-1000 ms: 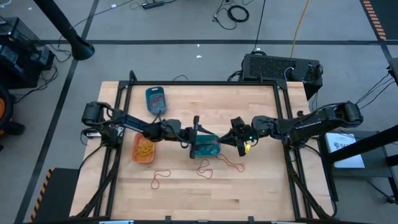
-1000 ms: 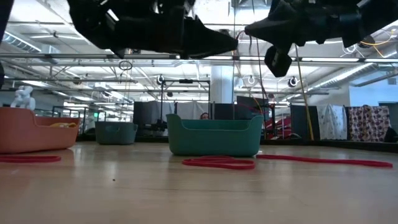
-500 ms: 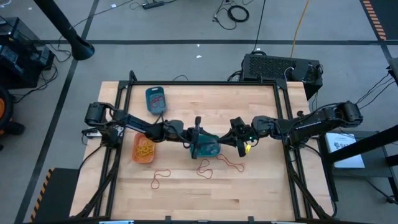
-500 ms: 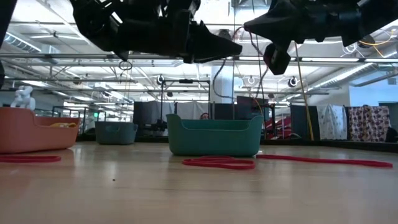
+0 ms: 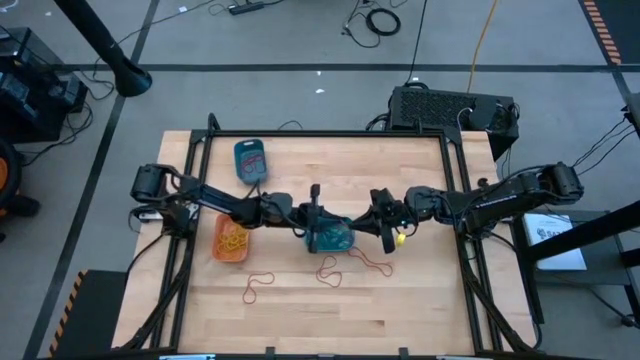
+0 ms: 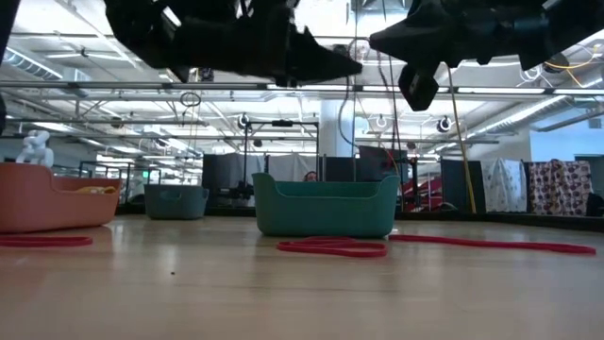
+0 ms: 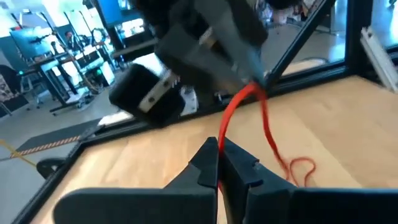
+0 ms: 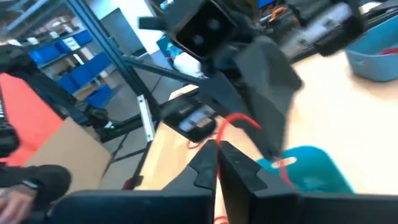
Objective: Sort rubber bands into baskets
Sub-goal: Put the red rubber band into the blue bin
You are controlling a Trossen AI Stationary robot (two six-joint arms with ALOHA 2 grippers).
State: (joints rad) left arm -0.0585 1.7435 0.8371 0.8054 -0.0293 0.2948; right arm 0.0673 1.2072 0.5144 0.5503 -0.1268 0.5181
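Above the teal basket [image 5: 332, 238] my two grippers meet tip to tip, both shut on one red rubber band [image 7: 244, 102]. My left gripper [image 5: 320, 220] comes from the table's left, my right gripper [image 5: 374, 222] from its right. The orange basket [image 5: 231, 241] holds yellow bands and stands at the left. The darker blue basket [image 5: 250, 160] stands at the far left. Red rubber bands lie loose on the wood near the front: one [image 5: 258, 288], another [image 5: 330, 270] and a third [image 5: 372, 263]. My left gripper pinches the red band between its two fingertips, at one end of the loop [image 7: 219, 142]. From there the band rises in a curve to the other gripper's tips [image 7: 255, 87]. It is lifted clear of the table, over the teal basket. My right gripper pinches the same red band between its two fingertips [image 8: 219, 134]. The band arcs from there across to the left gripper's fingers [image 8: 254, 123]. It hangs in the air above the teal basket [image 8: 311, 169], touching nothing else.
In the low view the teal basket [image 6: 326, 206] stands mid-table, with the orange one [image 6: 47, 203] at the left and the blue one [image 6: 176, 201] behind. Red bands [image 6: 330, 247] lie flat in front. Black frame rails border the table's left, right and far sides.
My left gripper has shut on the red band that my right gripper holds up over the teal basket. Both arms have stayed nearly in place, and the baskets and loose bands have not moved.
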